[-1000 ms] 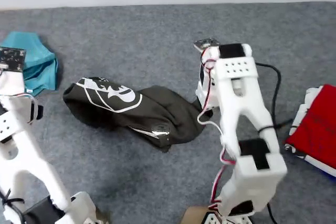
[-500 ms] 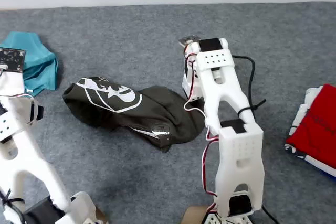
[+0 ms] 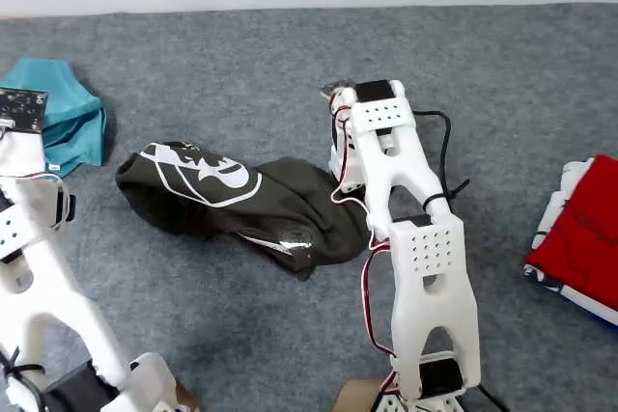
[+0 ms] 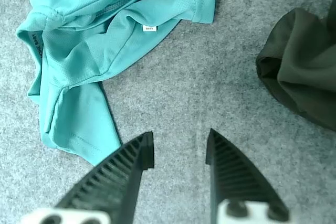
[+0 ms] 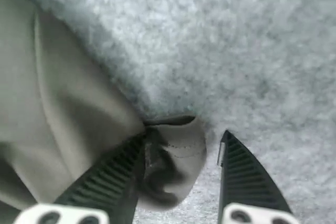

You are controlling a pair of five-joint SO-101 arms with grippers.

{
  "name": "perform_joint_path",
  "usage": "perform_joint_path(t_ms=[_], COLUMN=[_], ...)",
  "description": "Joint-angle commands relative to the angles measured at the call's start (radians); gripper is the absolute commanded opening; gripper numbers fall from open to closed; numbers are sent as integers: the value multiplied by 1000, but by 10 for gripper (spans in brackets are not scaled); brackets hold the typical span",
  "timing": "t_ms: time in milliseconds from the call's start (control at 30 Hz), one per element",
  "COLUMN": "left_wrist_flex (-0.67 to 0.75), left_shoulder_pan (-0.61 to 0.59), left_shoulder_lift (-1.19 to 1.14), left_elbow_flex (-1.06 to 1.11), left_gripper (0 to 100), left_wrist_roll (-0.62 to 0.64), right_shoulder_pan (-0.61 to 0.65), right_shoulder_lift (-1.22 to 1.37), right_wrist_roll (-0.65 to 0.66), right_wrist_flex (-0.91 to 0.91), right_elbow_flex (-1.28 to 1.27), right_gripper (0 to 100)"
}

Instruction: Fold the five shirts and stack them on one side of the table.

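**Right claw straddles a corner of the dark shirt**

The dark shirt (image 3: 241,205) lies bunched at the middle of the high view on the grey table (image 3: 241,55). Its long axis runs from left of centre, where the white print faces up, slightly down toward the right, ending beside the right arm.

The right gripper (image 5: 185,137) is low at that plain right end. Its jaws are apart, with a folded corner of the cloth between them, lying against one finger and clear of the other. That placement suggests it is set to pinch the corner so the bundle can be pulled open and flattened before folding.

The left gripper (image 4: 178,140) hangs spread and empty over bare table at the left of the high view, between the crumpled teal shirt (image 3: 63,118) in the upper left and the dark one. It looks parked within reach of both.

At the right edge a red shirt (image 3: 584,229) rests folded on pale cloth, likely the stack.
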State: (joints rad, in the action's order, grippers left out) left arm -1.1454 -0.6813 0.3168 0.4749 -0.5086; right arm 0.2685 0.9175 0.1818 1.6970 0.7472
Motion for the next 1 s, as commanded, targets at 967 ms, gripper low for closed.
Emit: perform_joint_path(t_ms=[967], left_wrist_flex=[-259], left_shoulder_pan=[0], left_shoulder_lift=[12], left_elbow_flex=[-315], left_gripper=[163], left_wrist_roll=[5], right_shoulder_pan=[-4], right_shoulder_lift=[-472], right_wrist_roll=[370], right_wrist_flex=[-54], right_elbow_flex=[770], right_gripper=[9])
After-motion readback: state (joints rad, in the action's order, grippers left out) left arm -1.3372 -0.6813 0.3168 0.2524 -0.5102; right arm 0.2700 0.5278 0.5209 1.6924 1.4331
